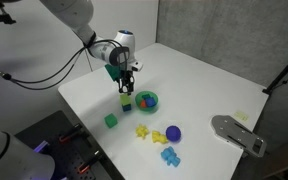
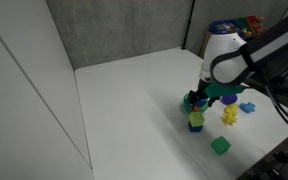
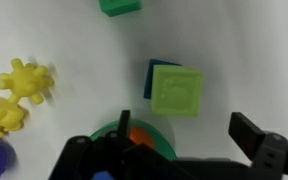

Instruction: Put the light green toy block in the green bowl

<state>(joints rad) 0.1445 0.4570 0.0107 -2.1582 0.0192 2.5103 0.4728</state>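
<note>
One white tabletop (image 1: 214, 80) is carrying everything, and we're watching the gripper (image 1: 127, 86) hovering above it, jaws apart and holding nothing. The green bowl (image 1: 147, 100) is sitting just beside. Straight beneath the gripper, the light green toy block (image 3: 176, 90) is resting atop a blue block (image 3: 158, 68), lining up between the jaws in wrist view.

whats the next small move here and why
Probably lower straight down a little, jaws kept open. The gripper is open and hovers just above the light green toy block, which sits on a blue block beside the green bowl. Its fingers do not seem to flank the block yet, so closing now would likely miss.
</note>
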